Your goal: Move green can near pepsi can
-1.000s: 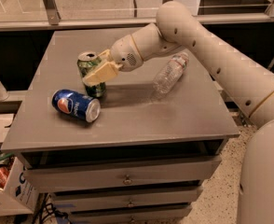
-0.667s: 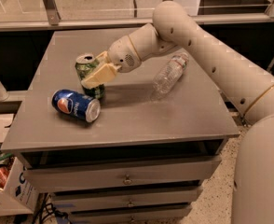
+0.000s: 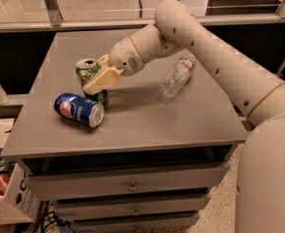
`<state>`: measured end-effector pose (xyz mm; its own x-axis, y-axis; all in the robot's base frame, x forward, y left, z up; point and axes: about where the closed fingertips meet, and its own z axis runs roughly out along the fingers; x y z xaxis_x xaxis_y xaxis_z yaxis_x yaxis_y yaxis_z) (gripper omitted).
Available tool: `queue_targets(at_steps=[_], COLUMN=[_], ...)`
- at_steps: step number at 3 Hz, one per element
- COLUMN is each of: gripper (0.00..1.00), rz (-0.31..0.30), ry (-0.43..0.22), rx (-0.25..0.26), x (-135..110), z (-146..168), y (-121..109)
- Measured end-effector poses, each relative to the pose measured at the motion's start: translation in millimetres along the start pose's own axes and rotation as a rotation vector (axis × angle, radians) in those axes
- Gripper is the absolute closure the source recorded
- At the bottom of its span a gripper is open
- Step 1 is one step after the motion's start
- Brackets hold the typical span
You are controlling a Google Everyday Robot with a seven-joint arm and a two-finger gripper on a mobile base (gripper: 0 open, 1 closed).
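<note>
Placement looks nearly done: your hand [image 3: 96, 77] is releasing the green can [image 3: 86, 71] just beside the pepsi can [image 3: 78, 109].

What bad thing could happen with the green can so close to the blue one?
The gripper is releasing the green can right beside the pepsi can, which lies on its side. A bump might roll it toward the table edge. The green can could also tip when released.
</note>
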<state>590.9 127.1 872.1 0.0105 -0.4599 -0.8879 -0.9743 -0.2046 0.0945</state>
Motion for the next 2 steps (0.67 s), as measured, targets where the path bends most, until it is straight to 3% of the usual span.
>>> queue_targets(at_steps=[1,2], gripper=[0.13,0.00], rz=[-0.007,-0.009], ry=[0.006,0.007], rx=[-0.008,-0.013], x=[0.0,0.2], z=[1.7,2.4], y=[0.8,0.9])
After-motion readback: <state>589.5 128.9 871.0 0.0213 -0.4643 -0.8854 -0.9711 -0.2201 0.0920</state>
